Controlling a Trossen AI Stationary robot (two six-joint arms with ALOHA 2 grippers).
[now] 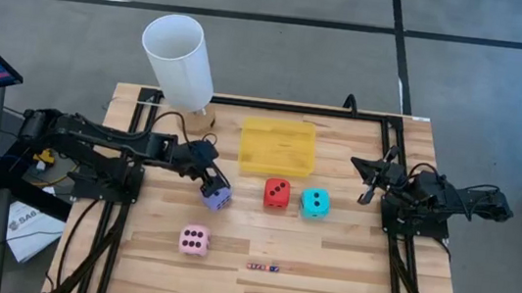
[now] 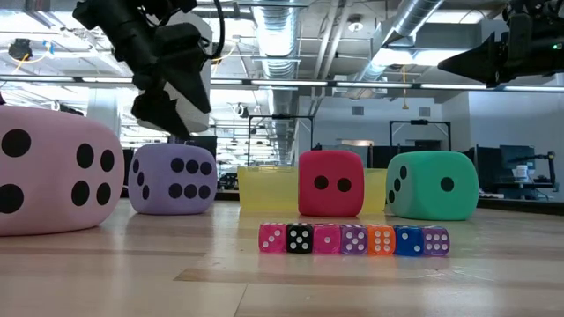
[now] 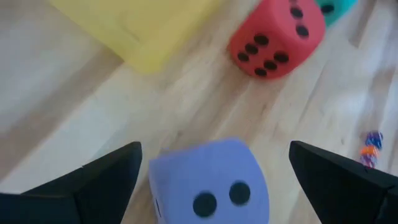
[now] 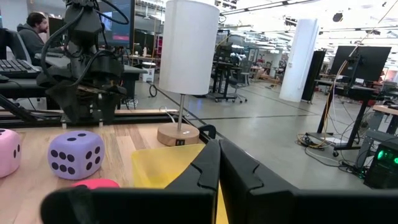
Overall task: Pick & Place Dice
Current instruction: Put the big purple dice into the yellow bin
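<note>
No legible text or numbers anywhere; only partial letters on a floor paper (image 1: 30,229).

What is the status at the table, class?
Left pincer open, hovering over purple die. Right pincer shut, waiting at right edge. Nothing blocking.

A pale wooden slatted table top (image 1: 344,284) carries a shallow yellow plastic tray (image 1: 278,146) toward its far edge; beside the tray stands a lamp with a white cylindrical shade (image 1: 179,60) on a round wooden base (image 4: 178,134); a row of tiny coloured dice (image 2: 353,239) lies near the front edge; a person sits at a desk (image 4: 32,31) in the room beyond.
</note>
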